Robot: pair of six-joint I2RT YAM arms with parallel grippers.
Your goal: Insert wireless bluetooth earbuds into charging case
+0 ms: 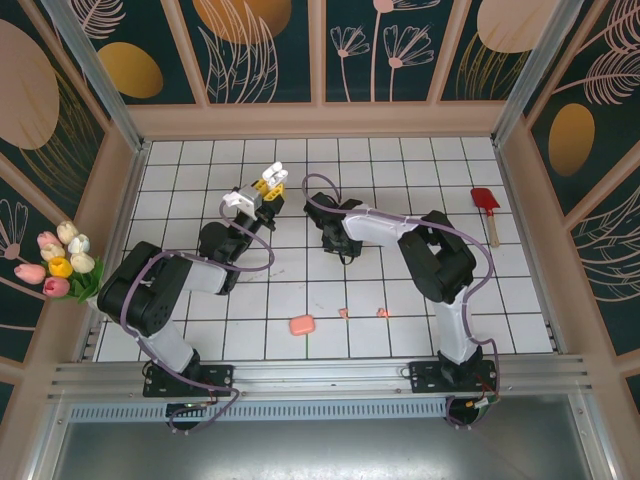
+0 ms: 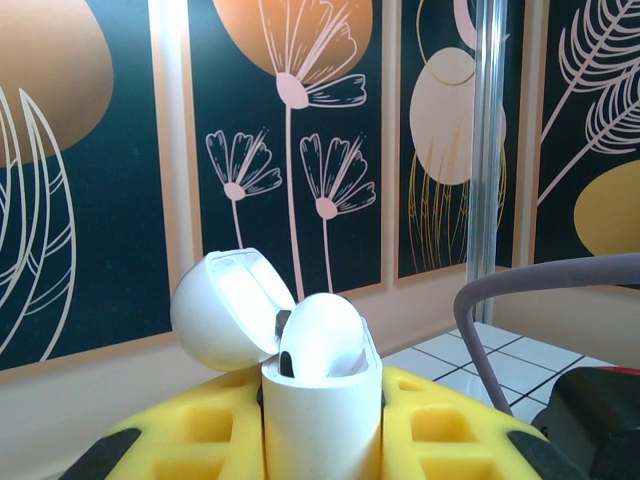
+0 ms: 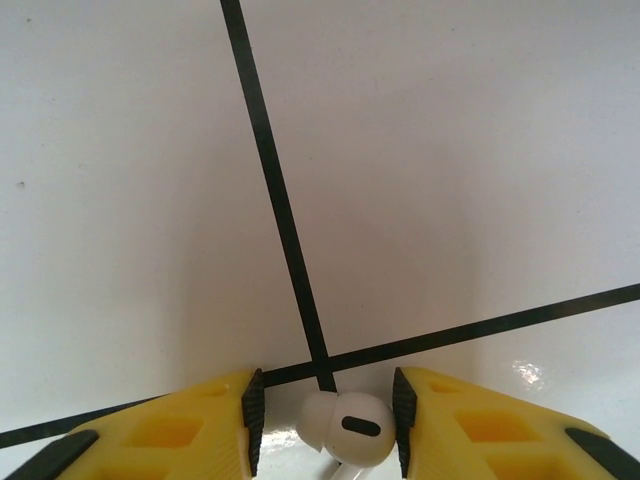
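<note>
Pinching the white charging case (image 2: pixel 322 430) by its sides, the left hand (image 2: pixel 322 395) is pressed against it and holds it upright above the counter (image 1: pixel 420 170), towards the back wall. The case's lid (image 2: pixel 225 310) is swung open to the left, and one white earbud (image 2: pixel 320 340) sits in the body with its rounded head standing proud of the rim. The right hand (image 3: pixel 327 400) is down at the tiled surface near the middle of the counter, its yellow fingers (image 3: pixel 190 435) spread on either side of a second white earbud (image 3: pixel 350 428) that lies on the tile by a crossing of the dark grout lines (the right pad is at the earbud, while a gap shows on the left). In the top view, two salmon-pink earbuds (image 1: pixel 343 313) lie apart from each other on the near tiles, with a closed pink case (image 1: pixel 301 325) just to their left. A red spatula (image 1: pixel 487 205) rests by the right wall.
</note>
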